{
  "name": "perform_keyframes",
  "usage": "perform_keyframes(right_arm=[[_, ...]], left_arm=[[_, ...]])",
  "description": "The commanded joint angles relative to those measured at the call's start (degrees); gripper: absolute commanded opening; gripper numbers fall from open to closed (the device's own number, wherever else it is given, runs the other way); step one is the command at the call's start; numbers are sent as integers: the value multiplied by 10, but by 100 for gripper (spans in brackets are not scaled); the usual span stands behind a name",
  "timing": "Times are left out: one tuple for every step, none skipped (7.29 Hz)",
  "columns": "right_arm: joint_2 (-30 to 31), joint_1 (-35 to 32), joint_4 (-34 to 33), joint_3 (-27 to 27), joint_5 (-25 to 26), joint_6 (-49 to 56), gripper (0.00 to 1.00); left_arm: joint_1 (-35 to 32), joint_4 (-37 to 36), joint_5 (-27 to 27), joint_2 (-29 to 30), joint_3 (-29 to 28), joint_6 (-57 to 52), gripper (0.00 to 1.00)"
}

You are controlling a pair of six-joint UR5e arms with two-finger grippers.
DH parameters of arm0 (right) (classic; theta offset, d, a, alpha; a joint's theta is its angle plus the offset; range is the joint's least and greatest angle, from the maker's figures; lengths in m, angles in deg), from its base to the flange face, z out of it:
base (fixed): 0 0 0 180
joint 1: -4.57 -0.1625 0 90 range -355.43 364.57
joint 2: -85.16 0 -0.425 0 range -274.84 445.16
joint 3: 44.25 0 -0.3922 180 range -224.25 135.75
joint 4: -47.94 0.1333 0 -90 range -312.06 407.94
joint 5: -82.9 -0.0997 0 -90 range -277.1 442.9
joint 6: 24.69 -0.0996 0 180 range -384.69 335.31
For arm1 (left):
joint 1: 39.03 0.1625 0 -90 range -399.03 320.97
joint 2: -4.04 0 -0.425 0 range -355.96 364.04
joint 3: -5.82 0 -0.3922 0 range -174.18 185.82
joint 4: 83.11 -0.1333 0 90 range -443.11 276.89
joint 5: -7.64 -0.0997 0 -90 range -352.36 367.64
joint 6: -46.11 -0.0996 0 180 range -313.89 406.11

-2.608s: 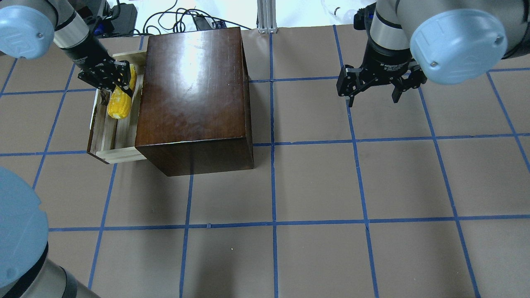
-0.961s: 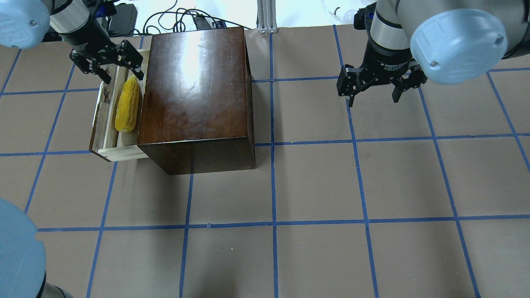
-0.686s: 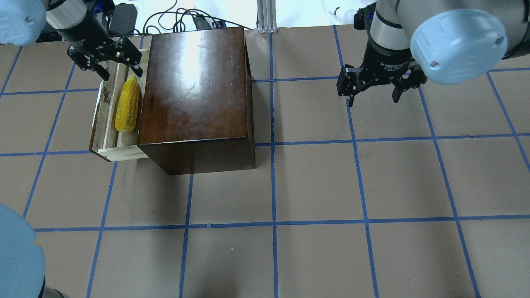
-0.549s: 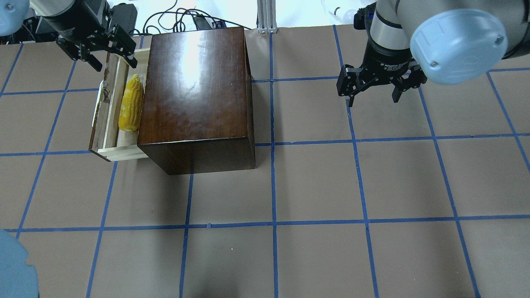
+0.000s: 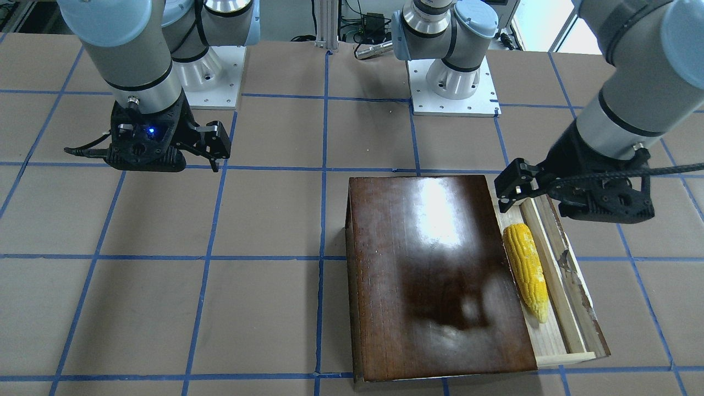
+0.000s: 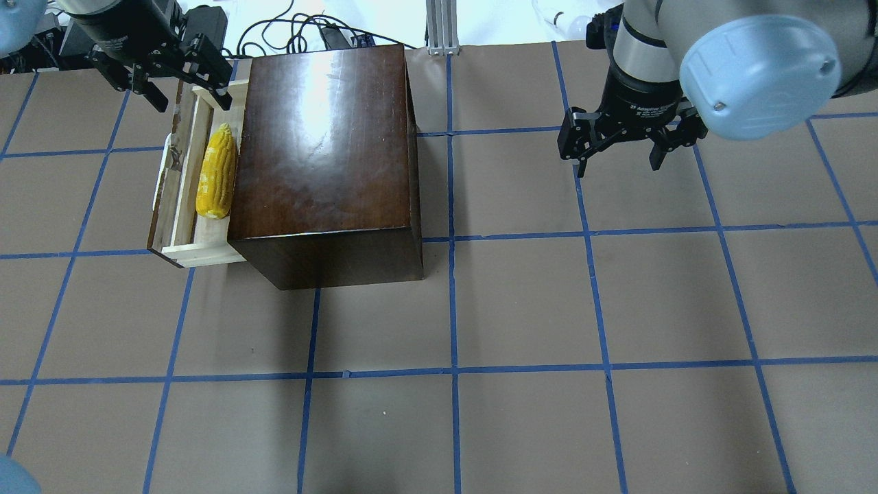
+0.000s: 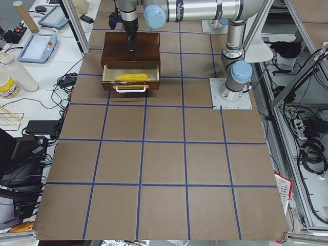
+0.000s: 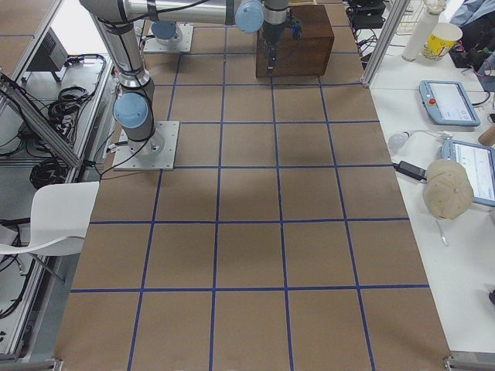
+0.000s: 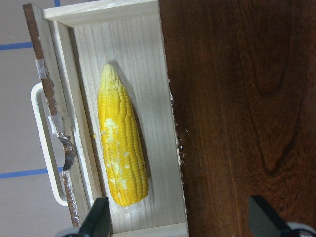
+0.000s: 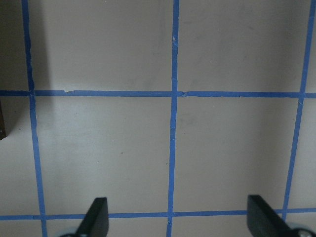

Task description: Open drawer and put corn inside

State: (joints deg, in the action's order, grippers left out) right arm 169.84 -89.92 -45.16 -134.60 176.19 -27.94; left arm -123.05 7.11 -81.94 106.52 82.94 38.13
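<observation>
Here on the tabletop [image 6: 521, 302], the box [image 6: 322, 144] stands with its drawer [image 6: 180, 185] pulled out. The left gripper [image 6: 194, 106] hangs wide and empty above them. The right gripper [image 6: 619, 168], also wide, hangs well apart. The corn [image 6: 217, 173] lies lengthwise inside the drawer.

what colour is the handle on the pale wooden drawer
Pale cream loop handle; shows best in the left wrist view.

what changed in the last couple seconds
The left hand let go of the corn, opened, and pulled back toward the far end of the drawer. The corn now lies flat in the drawer, alongside the box. The drawer is still open, and the right hand still hovers open over the table.
</observation>
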Motion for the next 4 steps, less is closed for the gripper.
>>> perform_keyframes(right_arm=[[1, 0, -1, 0, 0, 0, 100], [0, 0, 0, 0, 0, 0, 100], [0, 0, -1, 0, 0, 0, 100], [0, 0, 0, 0, 1, 0, 100]], left_arm=[[-45, 2, -17, -11, 29, 65, 100], [-49, -3, -16, -18, 36, 67, 100], [-55, 0, -17, -24, 46, 67, 100], [-58, -1, -16, -39, 62, 66, 100]])
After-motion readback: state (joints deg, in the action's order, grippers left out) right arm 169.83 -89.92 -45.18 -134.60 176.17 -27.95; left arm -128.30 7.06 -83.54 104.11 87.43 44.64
